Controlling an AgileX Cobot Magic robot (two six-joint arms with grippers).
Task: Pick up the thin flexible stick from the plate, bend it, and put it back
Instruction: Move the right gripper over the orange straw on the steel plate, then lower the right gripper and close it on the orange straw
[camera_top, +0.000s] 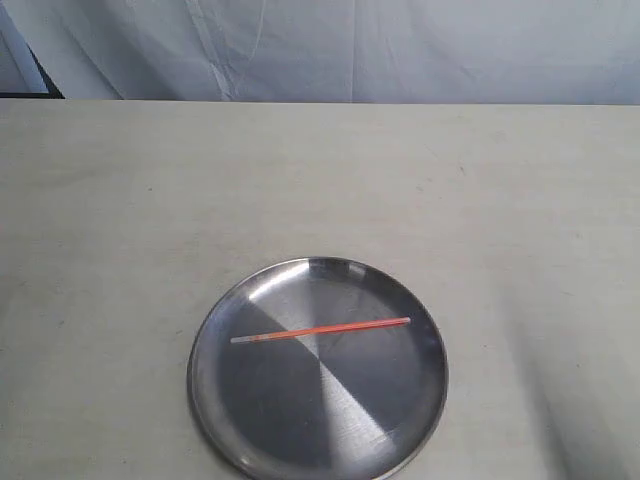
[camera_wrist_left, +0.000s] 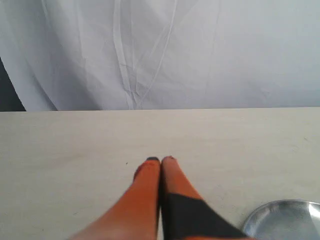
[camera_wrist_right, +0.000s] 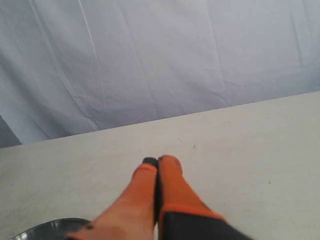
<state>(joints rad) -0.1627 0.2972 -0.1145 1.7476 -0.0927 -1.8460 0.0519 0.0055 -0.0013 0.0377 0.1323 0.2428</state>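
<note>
Pressed together with no gap showing, the thick orange, black-tipped fingers of the left gripper (camera_wrist_left: 160, 161) hang over the bare off-white tabletop (camera_top: 150, 200) and pinch nothing. The right gripper (camera_wrist_right: 157, 161), with the same orange and black fingers, is likewise closed tip to tip on nothing above the tabletop. Each wrist view catches only a sliver of the round, shallow, brushed silver metal plate (camera_top: 300, 430), which lies apart from the fingertips and back toward the base of the fingers rather than ahead of them. The very thin orange-red plastic stick (camera_top: 330, 328) shows in neither wrist view, so how near it lies to either gripper cannot be told, though neither touches it. In the exterior view the plate sits at the 6 o'clock edge of the tabletop, its lowest rim cut off by the frame. The stick lies flat and straight inside it, crossing just to the 12 o'clock side of the plate's centre. Its whitish end points to about 9 o'clock and its orange end to between 2 and 3 o'clock. A creased white cloth backdrop (camera_top: 350, 50) hangs at 12 o'clock behind the tabletop.
</note>
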